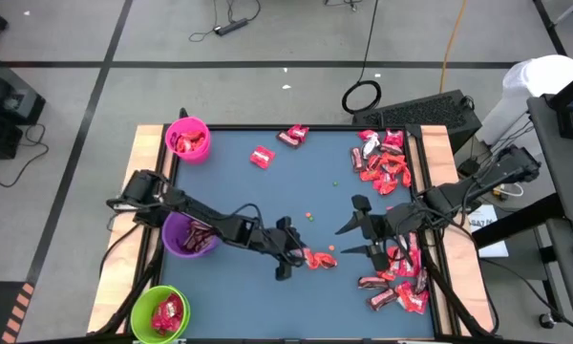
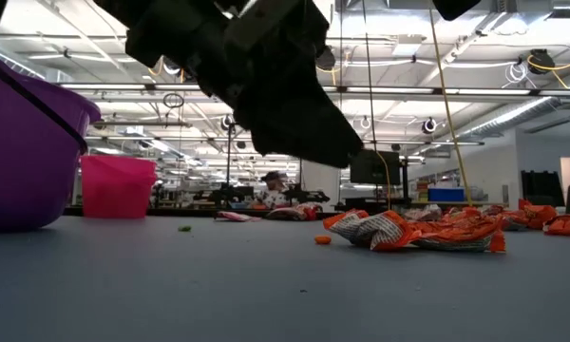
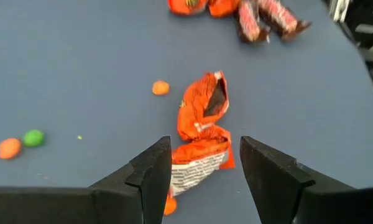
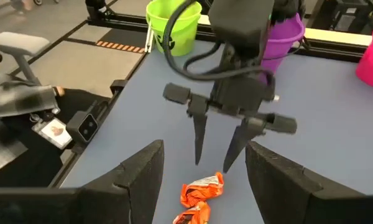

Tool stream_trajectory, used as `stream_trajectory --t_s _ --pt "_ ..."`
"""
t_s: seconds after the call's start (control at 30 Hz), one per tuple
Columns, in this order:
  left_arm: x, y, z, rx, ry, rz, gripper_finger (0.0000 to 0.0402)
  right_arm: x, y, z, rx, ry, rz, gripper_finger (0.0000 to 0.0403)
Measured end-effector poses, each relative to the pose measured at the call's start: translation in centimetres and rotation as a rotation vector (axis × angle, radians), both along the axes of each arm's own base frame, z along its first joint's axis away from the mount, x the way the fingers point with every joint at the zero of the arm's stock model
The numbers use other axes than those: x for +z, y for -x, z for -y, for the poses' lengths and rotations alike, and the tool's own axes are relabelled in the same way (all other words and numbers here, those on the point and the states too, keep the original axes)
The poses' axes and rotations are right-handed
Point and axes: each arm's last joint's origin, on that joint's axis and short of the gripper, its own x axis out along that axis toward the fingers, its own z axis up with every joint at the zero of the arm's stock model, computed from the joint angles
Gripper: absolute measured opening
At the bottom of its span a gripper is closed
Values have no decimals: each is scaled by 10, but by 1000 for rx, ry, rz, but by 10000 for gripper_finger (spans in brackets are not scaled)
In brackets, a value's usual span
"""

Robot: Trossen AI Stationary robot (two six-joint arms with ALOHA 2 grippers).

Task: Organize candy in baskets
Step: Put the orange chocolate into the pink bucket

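Two matte black jointed arms, looped black cables, left gripper [image 4: 214, 160] with tapered pointed fingers [image 4: 199, 138]

Three baskets stand along the frame's left: pink [image 1: 187, 139], purple [image 1: 189, 236], lime green [image 1: 159, 313]. Two claws, left [image 1: 296, 256] and right [image 1: 361, 229]. Candy pieces are too many to count.

No text can be read; the white print on the orange wrapper [image 3: 202, 134] is illegible.
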Motion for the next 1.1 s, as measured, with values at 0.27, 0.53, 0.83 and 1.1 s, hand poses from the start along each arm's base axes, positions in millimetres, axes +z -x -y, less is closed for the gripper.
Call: stream_trajectory --t_s 0.27,0.53,0.83,1.1 --pt "-12 -13 3 -105 -128 46 194 3 -1 0 8 8 32 215" --pt "-34 -19 0 -170 -163 53 194 -2 -6 -3 11 25 18 215" --pt "-50 -22 -6 -148 -127 7 187 -7 -12 -5 11 33 9 215" --pt "-51 -21 -5 -207 -77 -9 140 -5 -13 -6 21 41 40 215"
